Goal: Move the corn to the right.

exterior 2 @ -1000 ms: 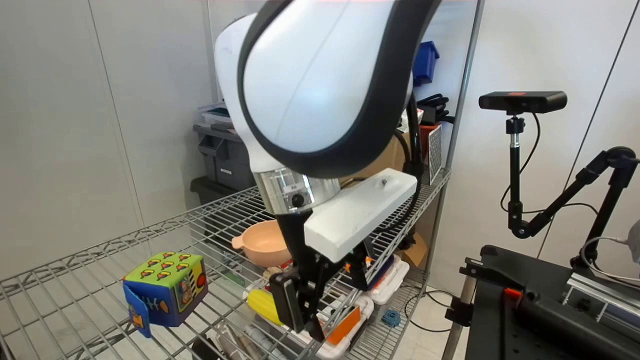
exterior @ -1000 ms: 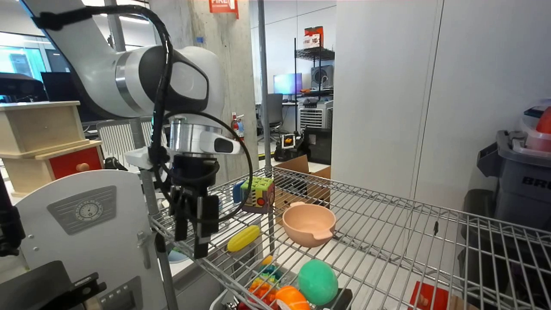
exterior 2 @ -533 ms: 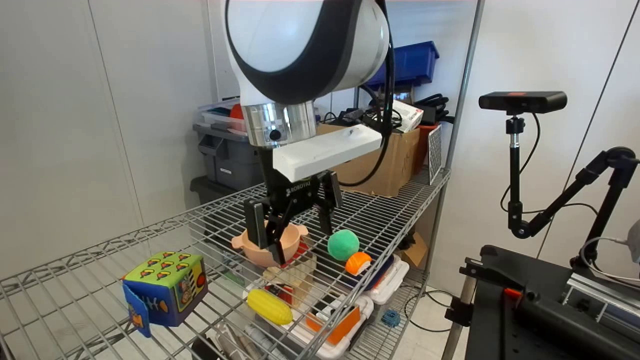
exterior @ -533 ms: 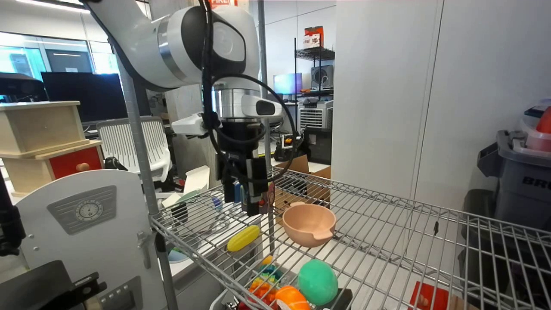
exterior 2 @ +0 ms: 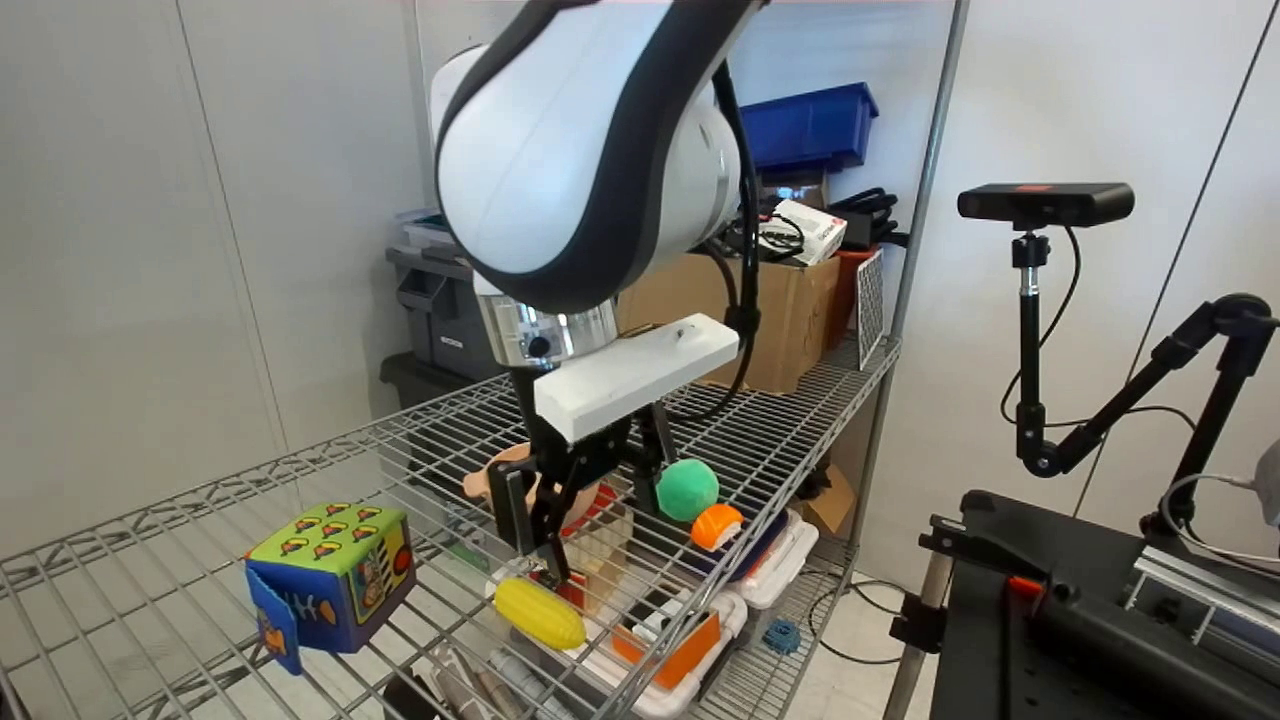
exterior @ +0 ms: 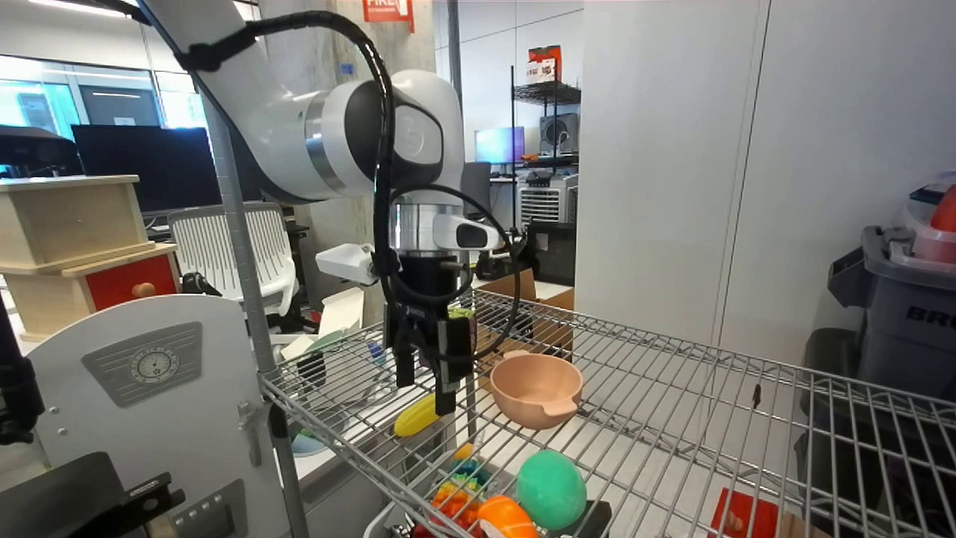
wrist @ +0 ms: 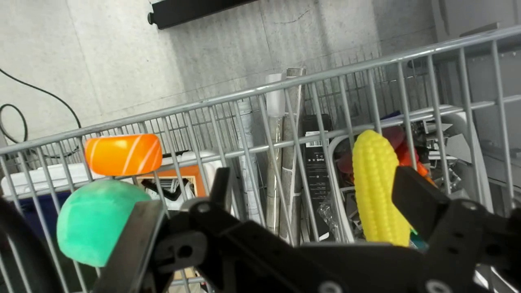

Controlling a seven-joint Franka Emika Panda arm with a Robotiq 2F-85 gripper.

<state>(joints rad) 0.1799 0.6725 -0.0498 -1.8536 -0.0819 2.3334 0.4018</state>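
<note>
The yellow corn [exterior: 415, 418] lies on the wire shelf near its front rail, and its far end is behind a finger in this exterior view. It shows whole in an exterior view [exterior 2: 538, 613]. My gripper [exterior: 426, 394] is open and empty, above the shelf and apart from the corn. It also shows in an exterior view [exterior 2: 600, 540]. In the wrist view, the corn [wrist: 374, 187] appears inside the wide gap of my gripper [wrist: 313, 183], close to the right-hand finger. That finger overlaps its edge, and the gripper body hides its lower end.
A tan bowl [exterior: 534, 392] stands on the shelf near the gripper. A green ball [exterior 2: 687, 490] and an orange item [exterior 2: 716, 527] lie further along the front rail [wrist: 203, 103]. A soft toy cube [exterior 2: 335, 580] sits on the corn's other side. Bins and clutter show below through the wires.
My gripper rose from beside the corn and moved inward over the shelf, toward the bowl, then came back down to about the same height. It stayed open. The corn has not moved.
</note>
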